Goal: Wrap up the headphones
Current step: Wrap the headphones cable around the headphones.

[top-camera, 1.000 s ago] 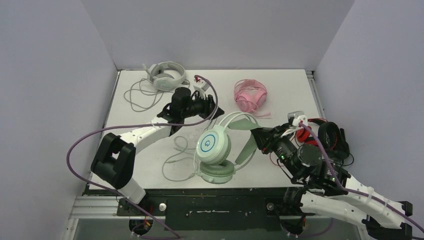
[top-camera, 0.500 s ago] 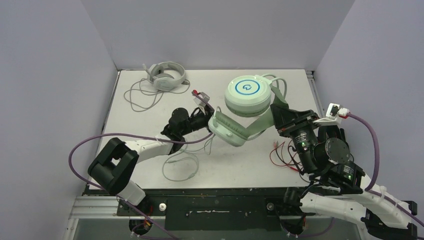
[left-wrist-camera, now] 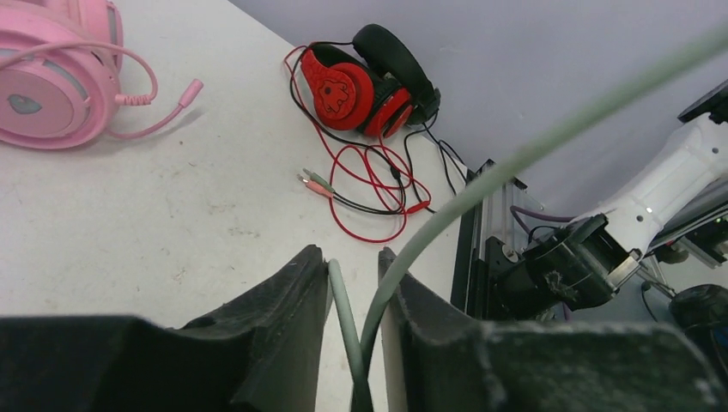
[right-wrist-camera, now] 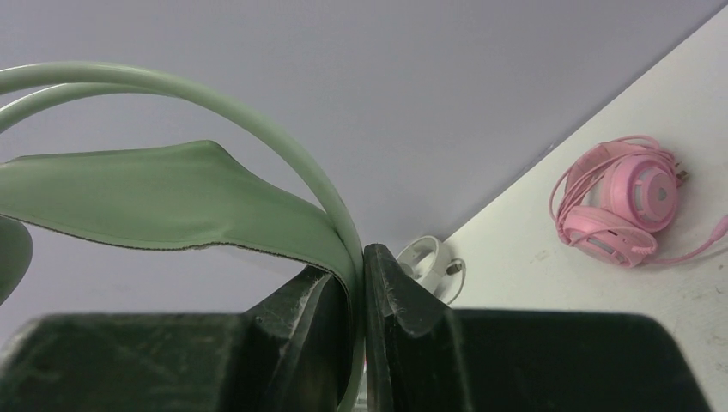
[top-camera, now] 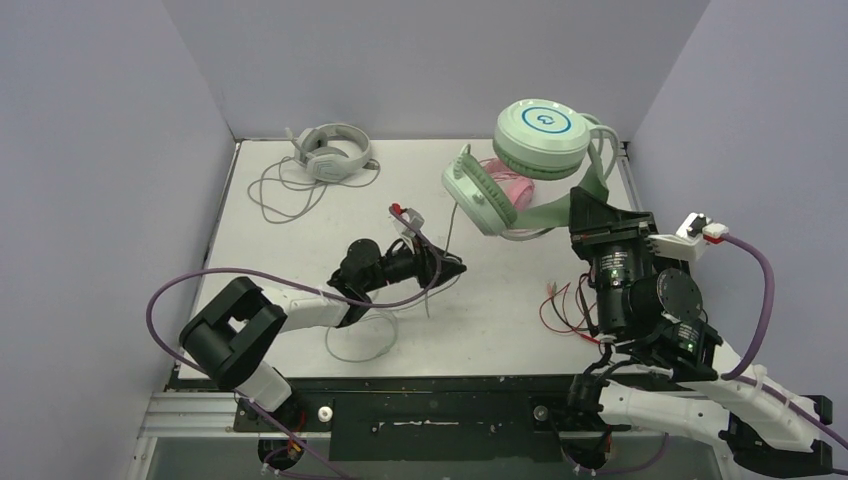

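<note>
The mint green headphones (top-camera: 530, 150) hang in the air over the table's far right, cups uppermost. My right gripper (top-camera: 592, 208) is shut on their headband (right-wrist-camera: 172, 197), which shows pinched between its jaws in the right wrist view (right-wrist-camera: 350, 260). Their thin green cable (left-wrist-camera: 515, 163) runs taut down to my left gripper (top-camera: 452, 268) at mid-table. Two strands of it pass between that gripper's narrow jaws (left-wrist-camera: 354, 256), each pressed against a finger. Slack cable (top-camera: 360, 340) lies near the front. The pale grey-white headphones (top-camera: 330, 150) rest far left, the pink headphones (top-camera: 512, 186) far right, partly hidden.
A red-and-black headset (left-wrist-camera: 369, 81) with tangled red and black cable (top-camera: 565, 310) lies at the table's right edge near my right arm. The white headset's cable (top-camera: 285, 190) loops loosely at the far left. Walls close in the table on three sides.
My right gripper has raised the mint green headphones higher in the air and carried them to the far right. My left gripper has slid forward and right along the cable.
</note>
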`<action>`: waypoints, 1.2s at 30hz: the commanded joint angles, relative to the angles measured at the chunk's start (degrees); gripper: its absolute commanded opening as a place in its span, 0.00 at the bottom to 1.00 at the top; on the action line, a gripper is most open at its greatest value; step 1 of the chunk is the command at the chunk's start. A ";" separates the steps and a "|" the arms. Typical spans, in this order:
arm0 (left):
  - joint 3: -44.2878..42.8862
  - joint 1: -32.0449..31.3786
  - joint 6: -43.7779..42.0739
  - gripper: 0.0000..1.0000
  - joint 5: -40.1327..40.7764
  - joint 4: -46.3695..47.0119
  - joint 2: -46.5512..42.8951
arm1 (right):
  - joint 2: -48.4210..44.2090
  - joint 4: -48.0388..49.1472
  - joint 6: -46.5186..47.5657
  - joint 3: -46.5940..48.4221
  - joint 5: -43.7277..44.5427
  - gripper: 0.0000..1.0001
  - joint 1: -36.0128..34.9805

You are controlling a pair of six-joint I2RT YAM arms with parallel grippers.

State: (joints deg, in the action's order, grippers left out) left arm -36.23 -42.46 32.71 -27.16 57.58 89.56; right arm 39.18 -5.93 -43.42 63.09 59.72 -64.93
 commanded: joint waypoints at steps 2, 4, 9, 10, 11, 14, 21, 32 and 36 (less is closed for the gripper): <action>0.64 -3.08 -1.02 0.16 1.40 1.21 -2.50 | 3.24 9.17 -5.81 3.12 14.11 0.00 -0.21; -0.21 -5.43 -3.17 0.08 2.82 -4.61 -4.33 | 6.07 6.80 -7.54 5.24 19.29 0.00 -0.28; -4.61 -12.29 -12.35 0.00 9.83 -21.18 -9.04 | 13.88 3.73 -9.97 8.46 31.47 0.00 0.45; -5.23 -13.43 -13.03 0.00 10.61 -23.30 -9.75 | 14.60 2.95 -10.36 8.84 31.89 0.00 1.47; -5.82 -14.57 -14.16 0.00 11.91 -25.30 -10.36 | 15.97 2.41 -10.79 9.11 31.83 0.00 3.13; -7.90 -17.60 -16.03 0.00 13.89 -31.18 -11.66 | 19.33 3.49 -7.18 9.75 31.75 0.00 8.40; -14.42 -23.92 -22.03 0.00 23.05 -49.11 -15.58 | 29.78 6.20 9.04 11.44 30.61 0.00 19.09; -19.63 -24.56 -26.20 0.00 32.46 -67.86 -24.83 | 36.52 -12.33 11.44 8.71 3.88 0.00 33.32; -23.55 -24.54 -29.67 0.00 40.45 -74.00 -26.44 | 35.15 -11.92 17.66 3.58 -8.06 0.00 33.20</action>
State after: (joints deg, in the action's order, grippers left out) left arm -54.17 -66.65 7.68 4.71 -8.80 66.15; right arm 76.40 -18.26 -28.42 69.28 64.51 -31.62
